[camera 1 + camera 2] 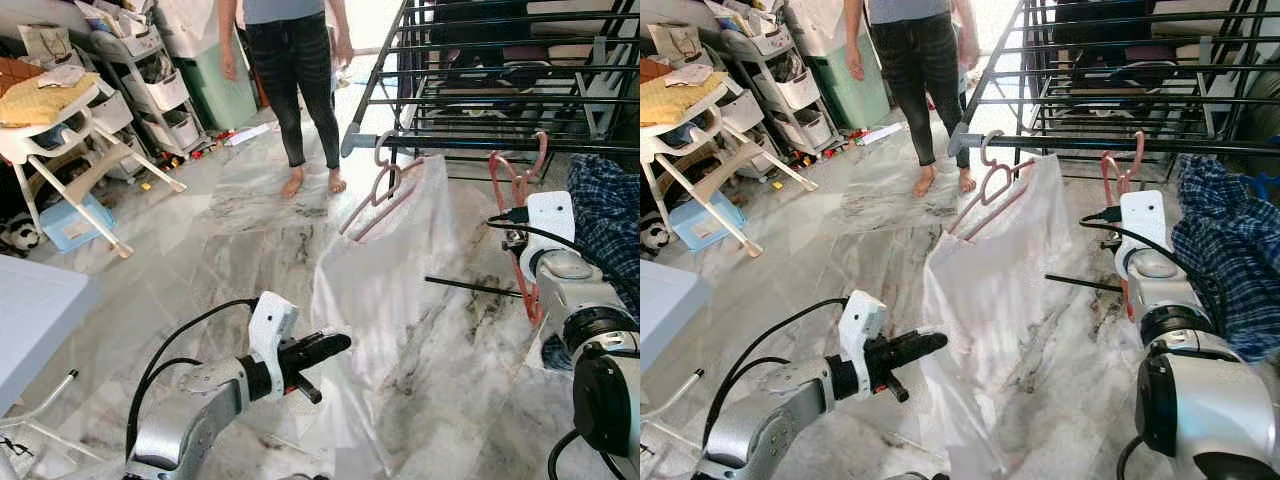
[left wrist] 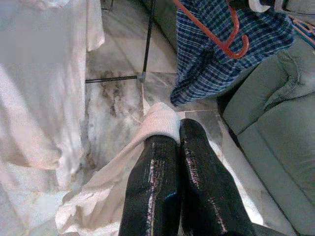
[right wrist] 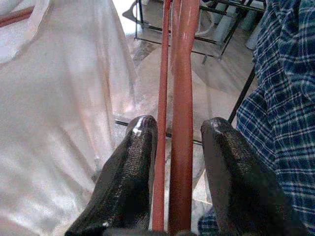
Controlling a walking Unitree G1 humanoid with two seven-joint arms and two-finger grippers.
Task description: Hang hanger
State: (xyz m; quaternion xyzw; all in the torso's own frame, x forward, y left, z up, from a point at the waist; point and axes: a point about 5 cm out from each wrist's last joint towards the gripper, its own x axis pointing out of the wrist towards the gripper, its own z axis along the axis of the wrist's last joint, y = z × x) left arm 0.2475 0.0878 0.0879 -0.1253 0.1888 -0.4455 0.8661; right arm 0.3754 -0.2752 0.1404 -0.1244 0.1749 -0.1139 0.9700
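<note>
A white garment (image 1: pixel 390 260) hangs on a pink hanger (image 1: pixel 385 185) whose hook sits on the black drying rack's front rail (image 1: pixel 480 145). My left gripper (image 1: pixel 340 345) is low at the garment's lower left edge and shut on a fold of the white cloth (image 2: pixel 160 120). A red hanger (image 1: pixel 518 185) stands upright to the right of the garment, its hooks up near the rail. My right gripper (image 3: pixel 179 125) has the hanger's two red rods (image 3: pixel 182 73) between its fingers and is open around them.
A blue plaid shirt (image 1: pixel 610 220) hangs at the far right over a grey sofa (image 2: pixel 275 123). A barefoot person (image 1: pixel 290 60) stands on the marble floor behind the garment. A high chair (image 1: pixel 60 130), storage shelves (image 1: pixel 150 80) and a white table corner (image 1: pixel 30 310) are on the left.
</note>
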